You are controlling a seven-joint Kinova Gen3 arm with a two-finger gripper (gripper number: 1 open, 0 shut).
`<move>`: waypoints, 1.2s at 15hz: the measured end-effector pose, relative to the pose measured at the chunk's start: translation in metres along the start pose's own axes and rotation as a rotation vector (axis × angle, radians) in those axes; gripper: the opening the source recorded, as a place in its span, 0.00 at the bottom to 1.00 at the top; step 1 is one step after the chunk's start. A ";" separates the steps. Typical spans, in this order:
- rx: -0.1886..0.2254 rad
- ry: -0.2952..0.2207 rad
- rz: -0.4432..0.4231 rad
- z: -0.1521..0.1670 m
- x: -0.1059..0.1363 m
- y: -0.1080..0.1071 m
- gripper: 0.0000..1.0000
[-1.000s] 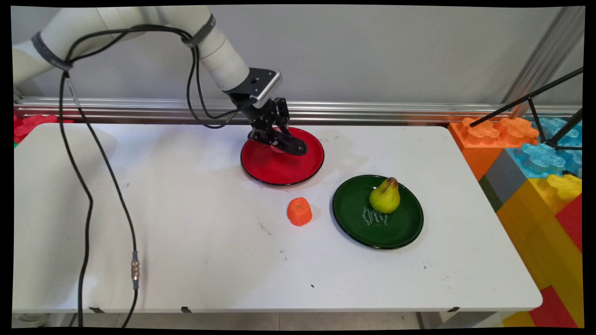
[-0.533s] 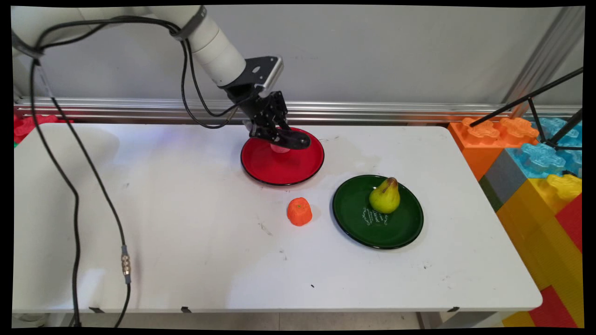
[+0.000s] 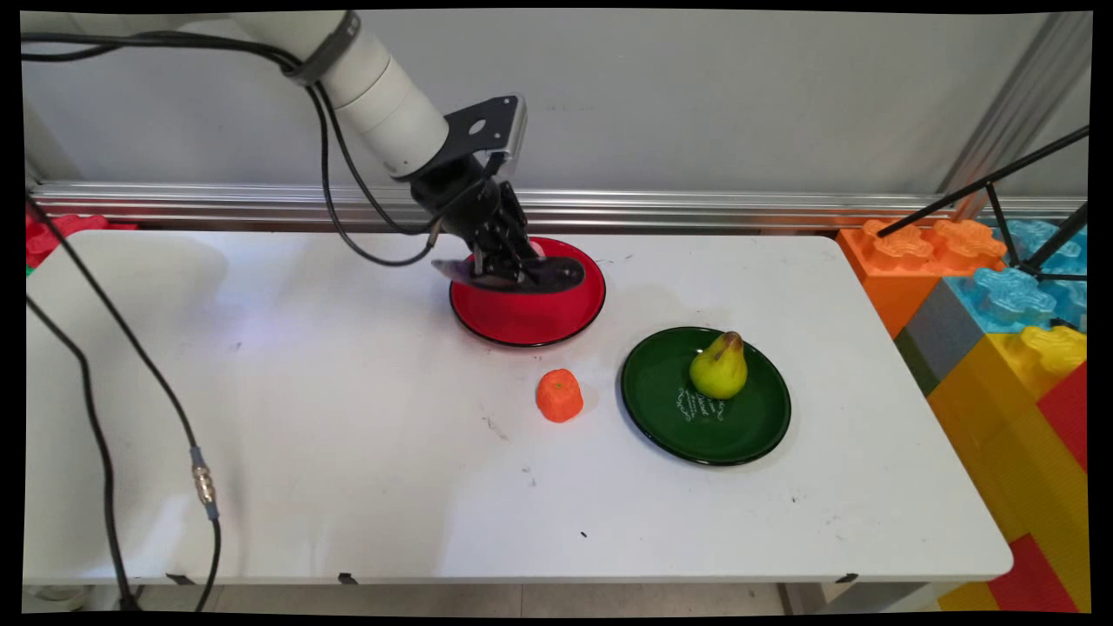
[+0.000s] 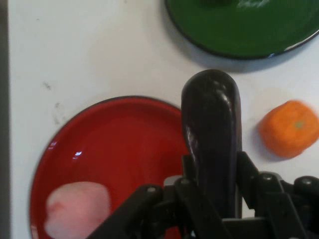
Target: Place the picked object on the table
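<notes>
Two plates on white table [image 3: 348,435]. Gripper [image 3: 513,269] at upper centre, fingers clamped on dark eggplant [image 4: 212,134], held above red plate [image 3: 530,317]. Pink piece [image 4: 77,209] lies on red plate. Orange fruit [image 3: 559,396] between plates. Pear [image 3: 719,365] upright on green plate [image 3: 687,426], right of centre.

The gripper [image 3: 509,271], closed on a dark eggplant [image 3: 530,274], rose a little above the red plate [image 3: 527,317] and turned, so the eggplant came to lie nearly level, its stem end poking out left past the rim. The pink piece [image 4: 77,209] on that plate stayed partly visible in the main view.
</notes>
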 end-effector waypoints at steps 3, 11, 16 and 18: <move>-0.002 -0.003 -0.074 -0.004 0.006 0.021 0.00; -0.019 -0.017 -0.238 -0.003 0.021 0.084 0.00; -0.037 -0.020 -0.282 0.006 0.024 0.116 0.00; -0.044 -0.023 -0.296 0.012 0.025 0.128 0.00</move>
